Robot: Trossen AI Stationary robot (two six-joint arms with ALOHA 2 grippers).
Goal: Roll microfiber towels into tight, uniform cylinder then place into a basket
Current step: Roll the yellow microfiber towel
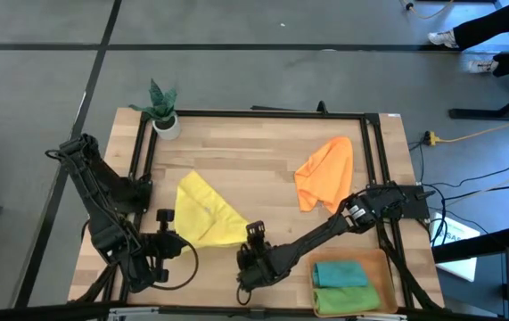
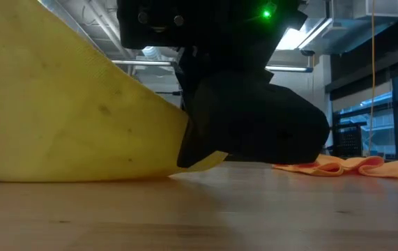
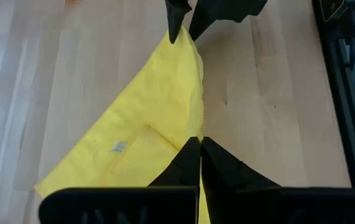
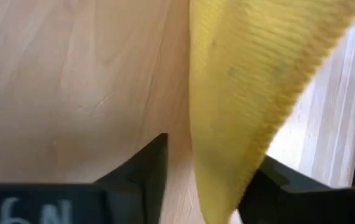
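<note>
1. High view: the wooden desk [image 1: 263,143] carries a yellow towel [image 1: 202,214] partly lifted left of centre and an orange towel [image 1: 325,169] crumpled toward the right. The basket [image 1: 381,267] sits at the near right corner with a teal towel [image 1: 340,273] and a green towel [image 1: 347,298] rolled side by side inside it. A small potted plant [image 1: 162,109] stands at the far left corner. The left gripper [image 1: 161,239] lies at the yellow towel's near left edge; the right gripper [image 1: 252,239] reaches across to that towel's near right corner.

2. Low view: the yellow towel [image 2: 59,118] rises in a slope from the desk [image 2: 199,209], its tip lying under the dark body of the right gripper [image 2: 247,118]. The orange towel [image 2: 345,166] lies flat farther back on the right.

3. Left wrist view: the left gripper [image 3: 200,155] has its fingers [image 3: 186,163] pressed together, clamped on the edge of the yellow towel [image 3: 146,124]. The right gripper [image 3: 183,28] stands at the towel's opposite corner, its fingers apart astride the cloth tip.

4. Right wrist view: the right gripper [image 4: 211,180] has its fingers [image 4: 143,165] parted to a moderate gap with the yellow towel [image 4: 245,81] hanging between them; whether they pinch the cloth cannot be told.
</note>
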